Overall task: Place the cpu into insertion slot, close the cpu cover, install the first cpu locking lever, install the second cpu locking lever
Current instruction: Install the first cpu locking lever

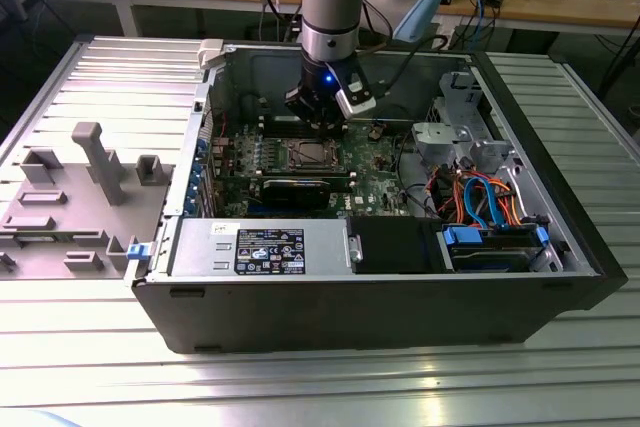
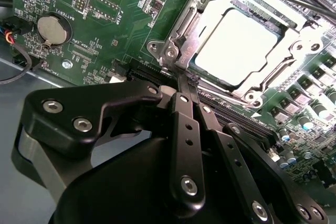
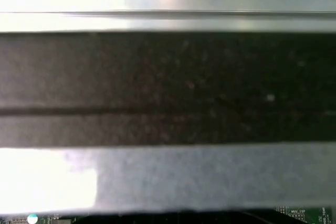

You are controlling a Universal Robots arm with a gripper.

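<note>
we're seeing cpu (image 2: 239, 43) sitting under cpu cover (image 2: 210, 11); pincer (image 2: 184, 85) pressed together, tips nudging lever at frame corner.

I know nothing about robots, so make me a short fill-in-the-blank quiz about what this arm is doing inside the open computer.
1. The cpu lies in the insertion slot with its pale silver face turned ____.
2. The cpu cover is a thin metal frame lying ____ over the chip's edges.
3. In the second wrist view, the gripper has its fingers pressed ____, tips at a corner of the socket.
4. The round coin battery sits on the ____ circuit board.

Missing words: up; closed; together; green
</note>
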